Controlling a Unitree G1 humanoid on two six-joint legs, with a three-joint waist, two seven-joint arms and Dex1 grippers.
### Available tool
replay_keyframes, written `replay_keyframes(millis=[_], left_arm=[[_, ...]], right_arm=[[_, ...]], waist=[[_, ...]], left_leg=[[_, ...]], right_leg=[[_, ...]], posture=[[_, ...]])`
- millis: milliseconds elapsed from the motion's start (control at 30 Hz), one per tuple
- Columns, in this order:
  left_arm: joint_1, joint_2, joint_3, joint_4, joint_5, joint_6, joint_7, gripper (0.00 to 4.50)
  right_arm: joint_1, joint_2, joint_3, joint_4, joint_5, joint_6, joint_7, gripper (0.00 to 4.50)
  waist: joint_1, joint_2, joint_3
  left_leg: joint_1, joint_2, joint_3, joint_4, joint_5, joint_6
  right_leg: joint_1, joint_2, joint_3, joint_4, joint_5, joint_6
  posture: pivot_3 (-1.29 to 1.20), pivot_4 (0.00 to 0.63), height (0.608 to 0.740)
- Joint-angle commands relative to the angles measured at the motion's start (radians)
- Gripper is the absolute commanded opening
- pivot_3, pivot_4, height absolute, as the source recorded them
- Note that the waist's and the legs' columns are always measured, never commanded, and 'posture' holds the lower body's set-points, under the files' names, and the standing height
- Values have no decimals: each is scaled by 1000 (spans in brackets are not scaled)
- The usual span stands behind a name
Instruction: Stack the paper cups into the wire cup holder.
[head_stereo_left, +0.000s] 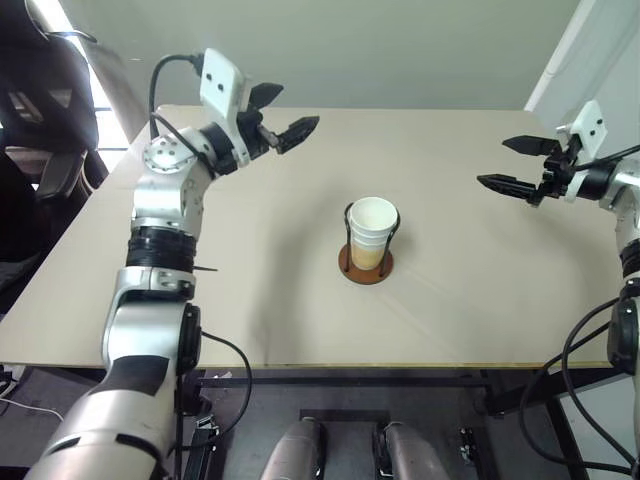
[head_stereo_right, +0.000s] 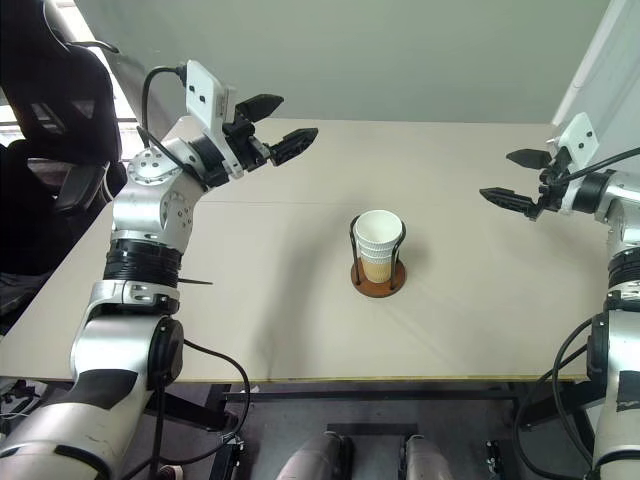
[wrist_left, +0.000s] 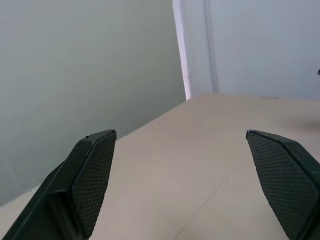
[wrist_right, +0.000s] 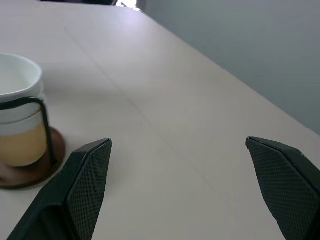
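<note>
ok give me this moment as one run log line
paper cups: stacked in wire cup holder | left gripper: open, empty, above table | right gripper: open, empty

Cups (head_stereo_left: 372, 232) sit nested in the holder (head_stereo_left: 365, 265) at frame centre on the table (head_stereo_left: 270, 290). Left gripper (head_stereo_left: 283, 113) upper left, right gripper (head_stereo_left: 512, 165) far right, both spread wide, empty.
</note>
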Motion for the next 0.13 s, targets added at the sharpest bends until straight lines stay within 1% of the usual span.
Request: replay_keyframes(millis=[33,133], left_arm=[[-2,-15,54,-23,0,-51,72,4452],[17,-30,70,-6,6,-66,111,4452]], right_arm=[[1,16,-57,-40,3,4,-75,4431],[7,44,-79,-33,2,18,-135,4431]], waist=[[0,0,0],[-2,0,0]], left_leg=[[0,0,0,0,0,0],[0,0,0,-1,0,0]], right_leg=[[0,0,0,0,1,2],[0,0,0,-1,2,2]], posture=[[0,150,740],[0,150,740]])
